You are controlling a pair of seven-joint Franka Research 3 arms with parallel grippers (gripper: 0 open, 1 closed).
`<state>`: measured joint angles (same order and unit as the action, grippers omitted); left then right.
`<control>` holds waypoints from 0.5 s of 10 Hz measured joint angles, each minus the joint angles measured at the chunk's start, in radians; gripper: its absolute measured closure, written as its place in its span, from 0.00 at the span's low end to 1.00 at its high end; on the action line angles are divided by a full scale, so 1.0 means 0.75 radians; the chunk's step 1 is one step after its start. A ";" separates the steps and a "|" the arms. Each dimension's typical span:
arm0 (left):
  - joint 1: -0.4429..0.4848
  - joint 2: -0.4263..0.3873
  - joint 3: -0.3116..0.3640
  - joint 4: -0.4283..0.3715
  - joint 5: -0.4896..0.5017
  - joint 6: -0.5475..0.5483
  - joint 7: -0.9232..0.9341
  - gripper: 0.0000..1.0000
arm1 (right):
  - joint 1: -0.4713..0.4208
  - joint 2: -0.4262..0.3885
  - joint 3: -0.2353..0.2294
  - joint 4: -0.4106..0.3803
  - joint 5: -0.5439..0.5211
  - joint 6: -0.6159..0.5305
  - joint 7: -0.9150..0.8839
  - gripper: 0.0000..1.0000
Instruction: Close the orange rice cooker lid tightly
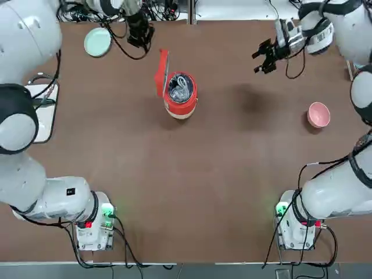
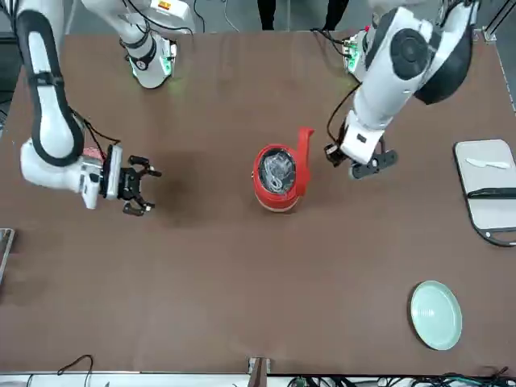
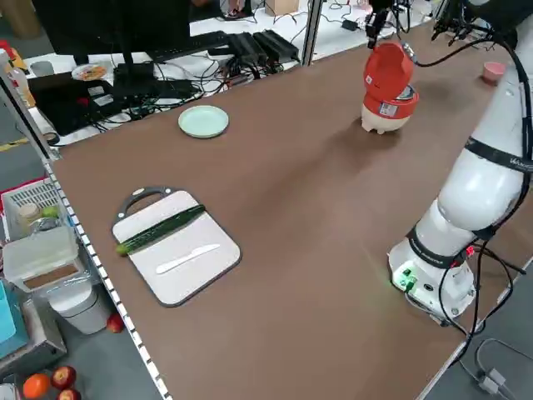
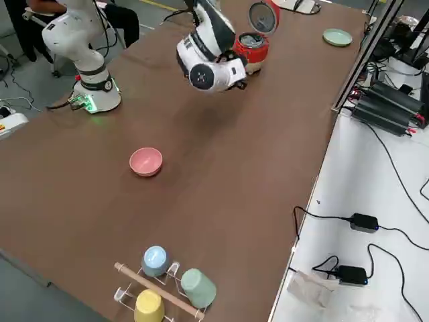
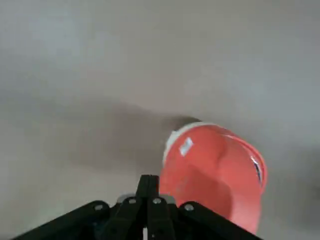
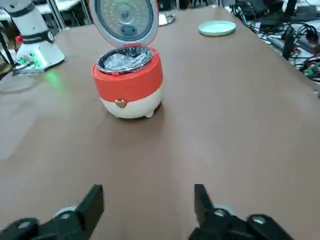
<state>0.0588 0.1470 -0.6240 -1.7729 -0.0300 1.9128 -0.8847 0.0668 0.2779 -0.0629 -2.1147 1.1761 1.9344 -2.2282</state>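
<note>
Has a brown table [image 3: 333, 292] above grey floor [image 4: 40, 298] with a yellow line [image 4: 159, 5]; past the table's far edge, holds a white desk [image 4: 335, 181] with black monitor [image 3: 117, 25], keyboard [image 3: 191, 46], tangled cables [image 3: 175, 90]

There is one rice cooker [image 6: 131, 89], with one lid [image 6: 126, 17] standing raised on it. Two grippers are in the scene: the left gripper [image 5: 148, 177], shut, near the cooker on its lid side, and the right gripper [image 6: 149, 189], open, well apart to the cooker's right. To the cooker's left lie one pale green plate [image 3: 203, 122] and one cutting board [image 3: 187, 279], which carries one cucumber [image 3: 166, 227] and one white knife [image 3: 187, 258]. To the cooker's right sits one pink bowl [image 4: 146, 162]; farther right stands one rack [image 4: 157, 290] with three cups: one blue cup [image 4: 155, 259], one green cup [image 4: 199, 288] and one yellow cup [image 4: 149, 307]. Off the table, well left of the cooker, are one orange fruit [image 3: 37, 386] and three red apples [image 3: 63, 377].
</note>
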 joint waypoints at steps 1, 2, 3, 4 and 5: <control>-0.043 0.015 -0.001 -0.004 0.001 0.006 -0.059 0.99 | 0.022 0.074 0.003 -0.017 0.119 -0.001 -0.133 0.26; -0.072 0.020 -0.002 -0.008 0.002 0.009 -0.104 0.99 | 0.042 0.169 0.005 -0.028 0.241 -0.026 -0.263 0.27; -0.096 0.023 -0.002 -0.011 0.003 0.021 -0.149 0.99 | 0.067 0.265 0.007 -0.029 0.345 -0.065 -0.366 0.27; -0.113 0.029 -0.001 -0.013 0.005 0.059 -0.203 0.99 | 0.094 0.329 0.008 -0.024 0.414 -0.089 -0.416 0.27; -0.128 0.048 -0.001 -0.013 0.006 0.111 -0.270 0.99 | 0.118 0.362 0.013 -0.019 0.484 -0.125 -0.434 0.27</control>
<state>-0.0371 0.1827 -0.6250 -1.7828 -0.0257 1.9961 -1.0875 0.1552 0.5496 -0.0530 -2.1293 1.5389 1.8407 -2.5537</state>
